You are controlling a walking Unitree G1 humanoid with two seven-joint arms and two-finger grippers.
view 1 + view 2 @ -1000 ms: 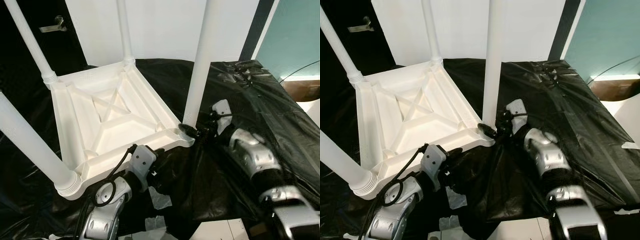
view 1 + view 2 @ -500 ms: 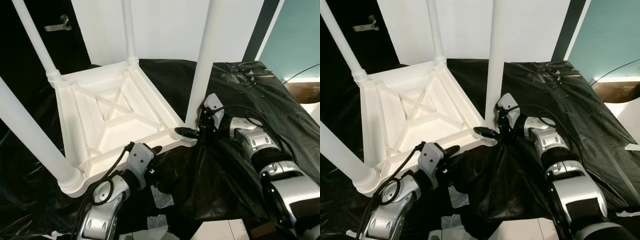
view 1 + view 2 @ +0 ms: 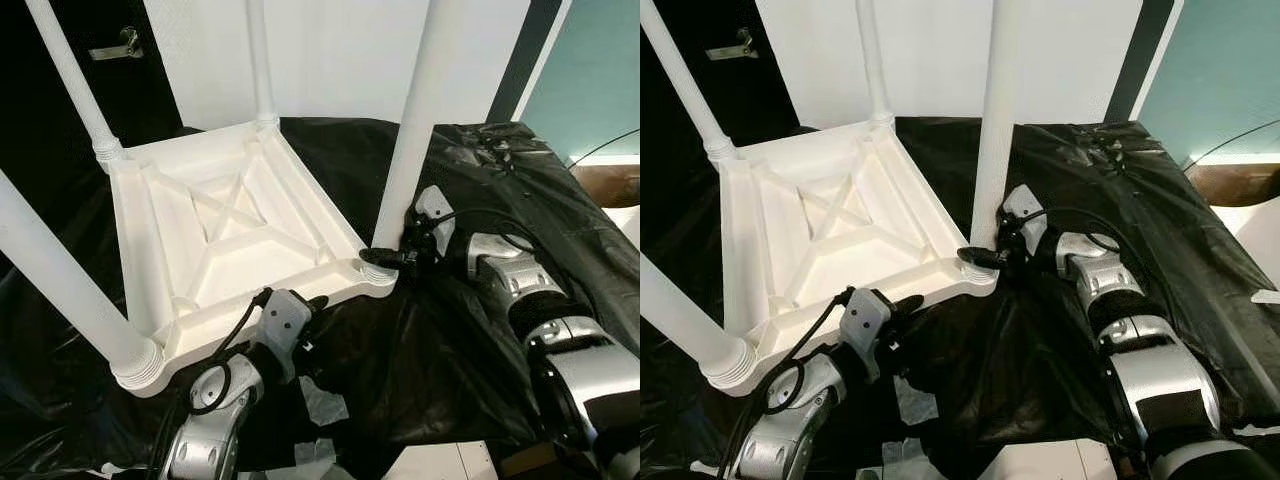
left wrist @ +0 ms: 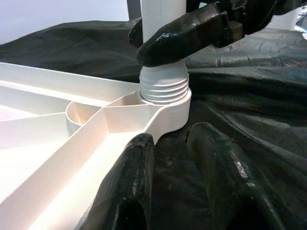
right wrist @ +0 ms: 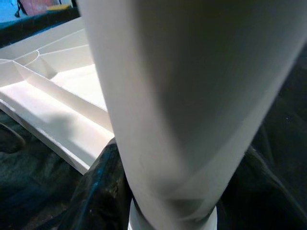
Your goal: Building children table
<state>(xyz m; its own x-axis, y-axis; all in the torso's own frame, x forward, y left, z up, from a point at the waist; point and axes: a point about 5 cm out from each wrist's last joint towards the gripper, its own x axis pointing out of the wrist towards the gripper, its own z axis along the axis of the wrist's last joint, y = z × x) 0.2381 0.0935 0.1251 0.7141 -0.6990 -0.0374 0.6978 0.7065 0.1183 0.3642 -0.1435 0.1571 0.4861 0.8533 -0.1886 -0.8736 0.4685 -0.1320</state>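
A white plastic children's table (image 3: 160, 250) lies upside down on black sheeting, its legs pointing up. My right gripper (image 3: 385, 258) is shut on the threaded base of the near right leg (image 3: 415, 110), at the table's corner socket (image 4: 165, 103). The right wrist view looks up that leg (image 5: 182, 96) with a dark finger (image 5: 103, 191) on either side. My left gripper (image 3: 305, 310) is open, low at the table's near rim. One of its fingers (image 4: 129, 187) lies along the rim and the other rests on the sheet.
Crinkled black plastic sheeting (image 3: 480, 200) covers the whole work surface. White tape scraps (image 3: 320, 405) lie near my left arm. Three other legs (image 3: 65, 70) stand up around the tabletop. A dark door with a handle (image 3: 110, 47) is at back left; a brown box (image 3: 605, 180) is at far right.
My right wrist has swung in closer to the near right leg, its fingers staying round the leg's base. The left gripper has barely moved. The camera shifted slightly.
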